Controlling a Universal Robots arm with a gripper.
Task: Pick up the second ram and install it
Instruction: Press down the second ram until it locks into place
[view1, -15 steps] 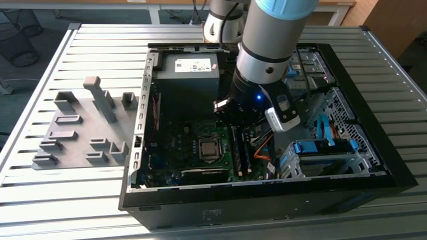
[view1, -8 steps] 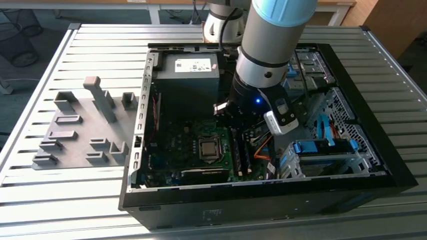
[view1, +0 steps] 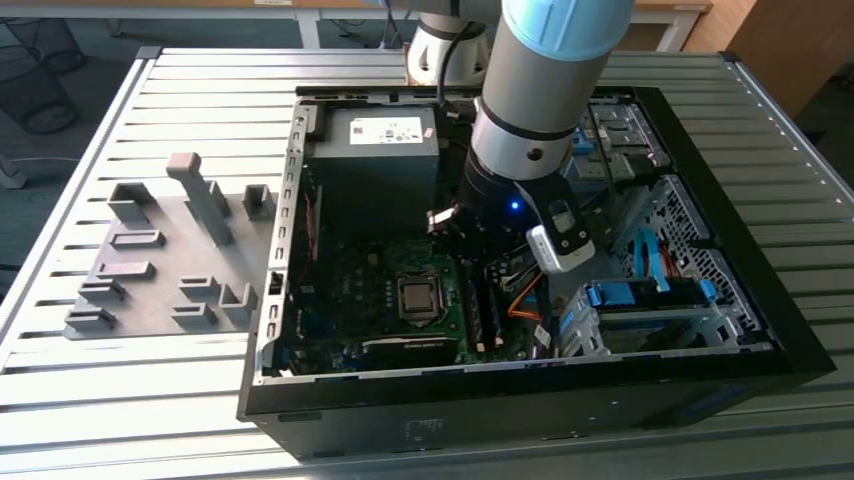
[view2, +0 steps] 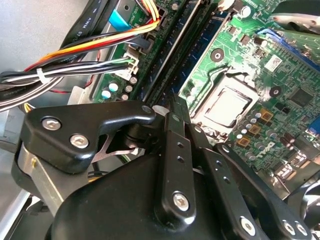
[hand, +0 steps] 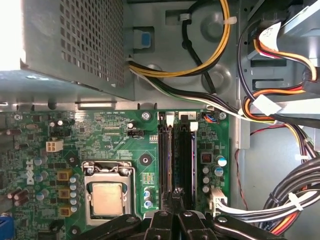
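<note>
Gripper (hand: 172, 212): fingers closed together, low over the memory slots (hand: 176, 152)
Grasp: nothing visibly held
Motherboard (hand: 107, 142): processor (hand: 107, 198) exposed

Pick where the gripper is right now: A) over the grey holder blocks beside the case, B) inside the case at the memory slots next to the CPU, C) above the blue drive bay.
B: the gripper sits low over the memory slots, beside the CPU, inside the case.
</note>
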